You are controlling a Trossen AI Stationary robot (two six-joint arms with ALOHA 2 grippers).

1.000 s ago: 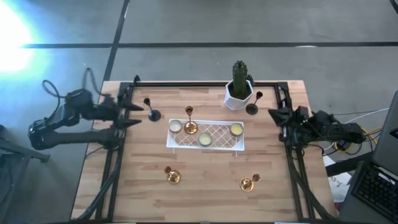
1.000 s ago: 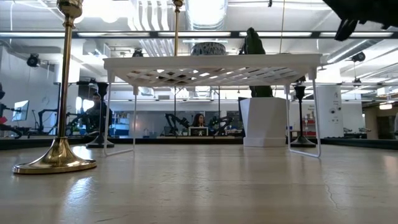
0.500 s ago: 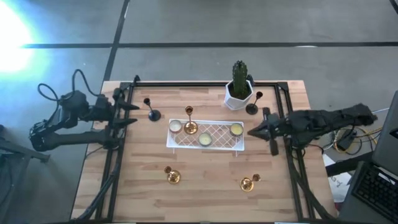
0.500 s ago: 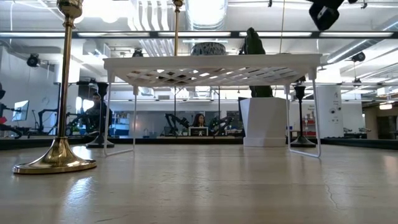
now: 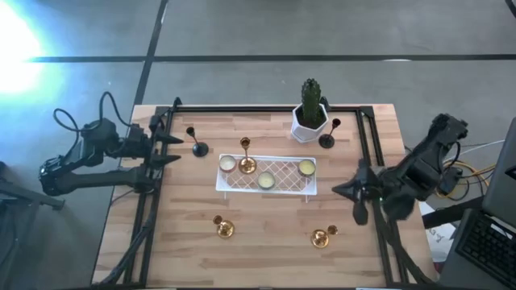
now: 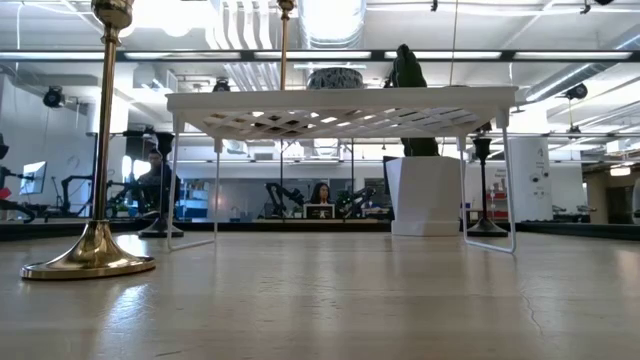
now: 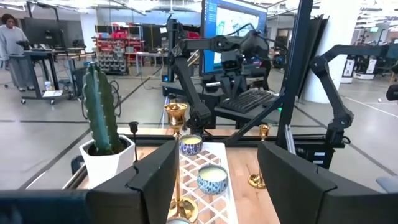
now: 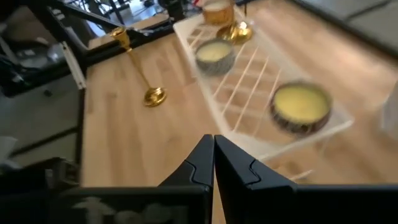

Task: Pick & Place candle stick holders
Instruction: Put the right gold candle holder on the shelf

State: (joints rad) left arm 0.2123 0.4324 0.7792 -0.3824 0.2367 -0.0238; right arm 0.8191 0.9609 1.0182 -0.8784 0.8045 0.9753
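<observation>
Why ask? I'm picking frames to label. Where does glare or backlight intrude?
High view: white glare blooms over the floor at the upper left corner, clear of the table. Low view: ceiling lights burn out behind the white rack, and the gold candle stick holder throws a sheen on the tabletop. Left wrist view: evenly lit, no glare.

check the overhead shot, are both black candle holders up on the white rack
No: the black candle holders stand on the bare table, apart from the white rack.
</observation>
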